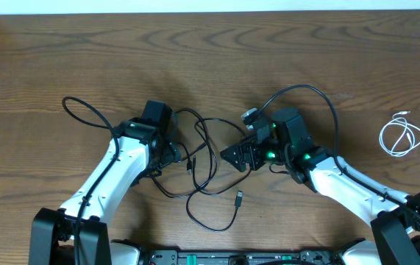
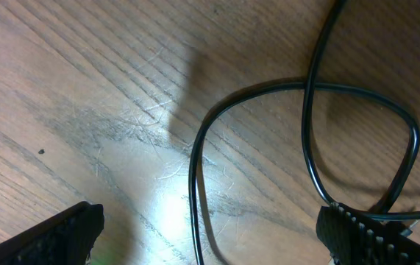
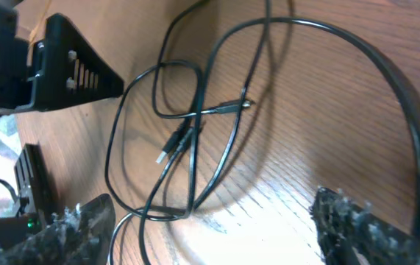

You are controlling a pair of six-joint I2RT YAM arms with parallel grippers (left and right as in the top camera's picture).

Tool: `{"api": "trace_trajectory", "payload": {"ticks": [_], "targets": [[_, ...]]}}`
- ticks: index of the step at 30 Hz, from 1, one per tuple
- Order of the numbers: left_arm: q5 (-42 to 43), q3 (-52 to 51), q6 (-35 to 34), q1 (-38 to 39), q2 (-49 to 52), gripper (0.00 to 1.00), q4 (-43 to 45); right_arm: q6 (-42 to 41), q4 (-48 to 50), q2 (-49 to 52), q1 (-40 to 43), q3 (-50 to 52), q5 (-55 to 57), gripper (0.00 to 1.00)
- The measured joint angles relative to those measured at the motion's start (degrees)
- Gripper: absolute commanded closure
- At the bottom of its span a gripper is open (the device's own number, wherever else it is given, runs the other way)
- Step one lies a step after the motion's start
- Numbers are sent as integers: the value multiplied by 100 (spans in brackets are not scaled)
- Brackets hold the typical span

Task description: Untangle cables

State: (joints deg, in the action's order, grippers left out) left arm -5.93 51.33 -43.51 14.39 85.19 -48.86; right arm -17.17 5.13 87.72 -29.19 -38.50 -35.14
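Black cables (image 1: 204, 151) lie tangled in loose loops at the middle of the wooden table, one plug end (image 1: 238, 196) lying free near the front. A short white cable (image 1: 401, 136) lies coiled far to the right. My left gripper (image 1: 174, 153) is at the tangle's left side, open. In the left wrist view one black strand (image 2: 195, 199) runs on the wood between its wide fingers (image 2: 55, 235), touching neither. My right gripper (image 1: 232, 156) is at the tangle's right side, open (image 3: 213, 235), low over crossed black loops (image 3: 195, 110). A strand passes close to its left finger (image 3: 70, 232).
A black cord loops out at the left (image 1: 84, 110) past the left arm. Another (image 1: 312, 92) arcs over the right arm. The left arm's gripper body (image 3: 62, 66) shows in the right wrist view at top left. The table's far edge (image 1: 210, 13) runs along the top.
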Motion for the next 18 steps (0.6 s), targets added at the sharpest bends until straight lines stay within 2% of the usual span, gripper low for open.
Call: {"api": "trace_trajectory", "payload": {"ticks": [3,6,8,10,18], "targets": [[0,0,0,0,0,2,0,2,70,0,-33,0,-39,21],[0,0,0,0,0,2,0,-72,181,0,-35,0,-85,31],[0,0,0,0,0,2,0,-107,179,0,-42,0,-98,43],[0,0,2,0,0,2,0,-153,184,0,-68,0,-114,49],[0,0,2,0,0,2,0,-13,205,127,-492,0,-87,49]]}}
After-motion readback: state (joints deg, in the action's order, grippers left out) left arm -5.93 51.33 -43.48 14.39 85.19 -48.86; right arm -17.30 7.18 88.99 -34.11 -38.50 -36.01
